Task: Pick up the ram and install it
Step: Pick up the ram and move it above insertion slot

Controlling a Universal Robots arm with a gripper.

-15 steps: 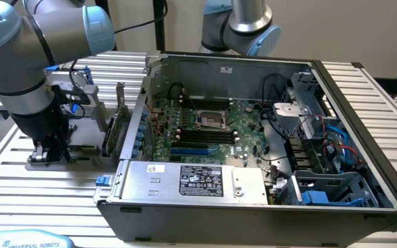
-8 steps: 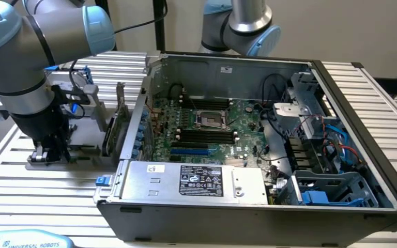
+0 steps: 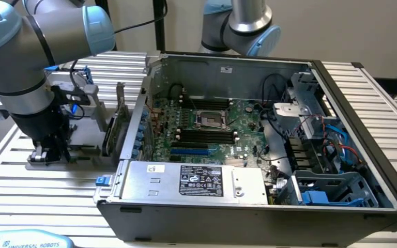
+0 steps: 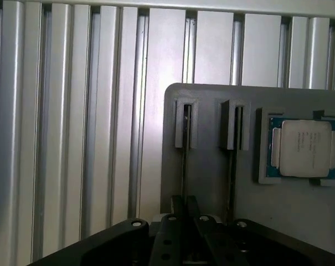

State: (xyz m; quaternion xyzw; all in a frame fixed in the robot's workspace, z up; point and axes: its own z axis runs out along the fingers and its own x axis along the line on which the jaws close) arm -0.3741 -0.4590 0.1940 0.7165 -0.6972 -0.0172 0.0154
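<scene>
Where the flat grey fixture plate [image 4: 211, 183] lies on the ribbed aluminium table [image 4: 73, 138], its square recess holds a silver-lidded processor chip [image 4: 303, 147]. Beside the recess, two grey slotted holders [image 4: 178, 124] each take a thin stick. One stick is the ram [image 4: 184, 158], a long narrow board seen edge-on, standing on its long edge in the holder nearest the plate's edge. Its long axis runs parallel to the table's ribs, with one end in the holder and the other toward the black gripper [image 4: 184, 200]. That gripper is down on the plate, its dark fingers [image 4: 176, 206] drawn close on either side of the ram, clamping it. Right beside the plate, the open grey computer case [image 3: 364, 103] holds a green motherboard [image 3: 243, 121] with long black slots [image 3: 202, 137], and a grey power-supply box [image 3: 192, 181] along the wall nearest the exterior camera.
</scene>
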